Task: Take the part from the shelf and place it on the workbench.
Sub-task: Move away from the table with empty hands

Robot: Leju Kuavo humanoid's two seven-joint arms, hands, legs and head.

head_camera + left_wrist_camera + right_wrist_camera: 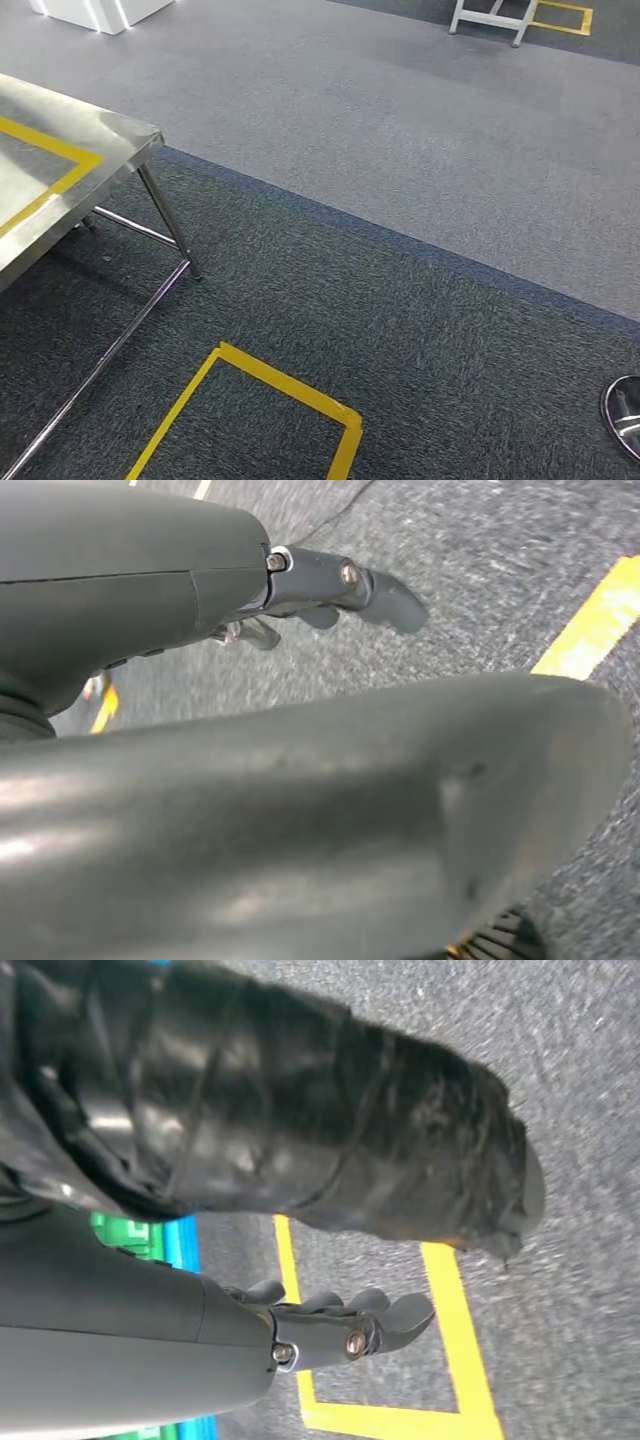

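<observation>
At both wrists, the fingers hang over dark carpet; those of the left hand [332, 590] lie extended and apart with nothing between them; those of the right hand [340, 1325] lie side by side, slightly curled, likewise holding nothing. Below the right hand, yellow floor tape [453, 1330] outlines a box on the carpet, with a green and blue object [162, 1245] beside it, too cropped to identify; a second taped box [256, 405] lies ahead in the head view; the steel surface [68, 150], itself marked with yellow tape, stands at left on slim legs. Neither part nor shelf can be located, so the task appears to be at the walking stage; the part is judged to rest on the shelf elsewhere. Good practice: keep both arms hanging, steer clear of the leg [167, 215] of the surface, and stop squarely before the shelf prior to reaching.
</observation>
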